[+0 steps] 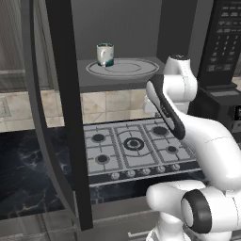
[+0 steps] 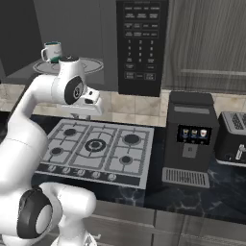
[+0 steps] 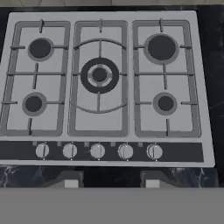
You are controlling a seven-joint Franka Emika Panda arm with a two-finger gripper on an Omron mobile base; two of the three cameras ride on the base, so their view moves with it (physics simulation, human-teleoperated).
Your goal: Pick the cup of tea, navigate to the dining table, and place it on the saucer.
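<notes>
Left base view, from left to right: an open dark microwave door (image 1: 66, 113) stands on edge in the foreground. Behind it, inside the open cavity, the cup of tea (image 1: 105, 54), a white mug with a teal lower band, stands upright on the left part of a grey round turntable plate (image 1: 127, 69). Below lies a silver five-burner gas hob (image 1: 134, 148) set into a black marble counter (image 1: 28, 174). The white arm (image 1: 188, 127) rises at the right, its wrist level with the microwave shelf.

Right base view, from left to right: the cup of tea (image 2: 52, 52) sits on the turntable plate (image 2: 91, 65), partly behind the wrist of the arm (image 2: 69, 89). The microwave's control panel (image 2: 141, 45) follows, then a black coffee machine (image 2: 190, 139) and a toaster (image 2: 233, 137) on the counter. The hob (image 2: 96, 149) lies beneath the arm.

Hand view: the camera looks straight down on the hob (image 3: 100, 83), with its row of five knobs (image 3: 97, 151) along the near edge. The two finger tips (image 3: 65, 180) of the gripper (image 3: 109, 181) stand apart, about half spread, with nothing between them, well clear of the cup.
</notes>
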